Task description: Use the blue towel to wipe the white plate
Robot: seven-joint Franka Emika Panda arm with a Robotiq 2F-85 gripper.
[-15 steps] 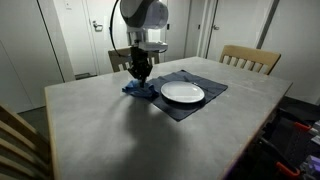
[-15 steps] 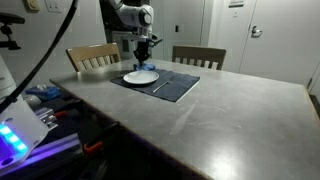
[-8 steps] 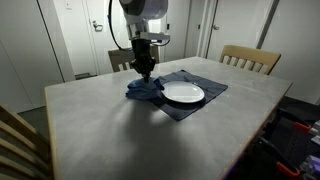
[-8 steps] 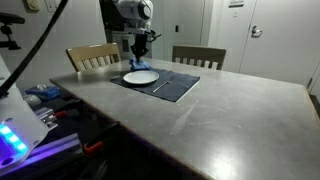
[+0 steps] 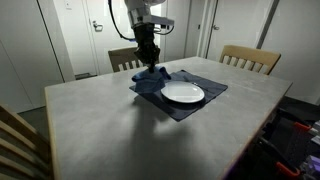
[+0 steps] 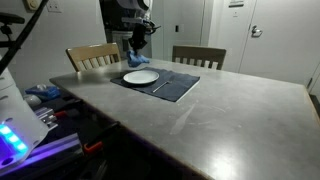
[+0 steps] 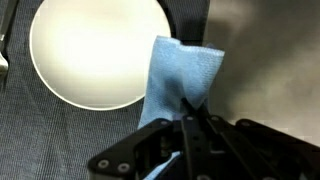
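Observation:
The white plate (image 5: 183, 93) (image 6: 140, 76) lies on a dark navy mat (image 5: 205, 104) in both exterior views. My gripper (image 5: 150, 62) (image 6: 138, 42) hangs above the mat's edge beside the plate, shut on the blue towel (image 5: 151, 82) (image 6: 136, 57). The towel dangles from the jaws, its lower folds close over the mat. In the wrist view the towel (image 7: 181, 74) hangs down from my gripper (image 7: 190, 112), with the plate (image 7: 95, 50) to its upper left and its edge overlapped by the towel.
The mat (image 7: 60, 140) lies on a grey table (image 5: 110, 130). A thin utensil (image 6: 160, 87) rests on the mat next to the plate. Wooden chairs (image 5: 250, 58) (image 6: 92, 55) stand at the table's far side.
My gripper has risen and shifted toward the plate, lifting the blue towel up from where it lay beside the plate. The plate has not moved.

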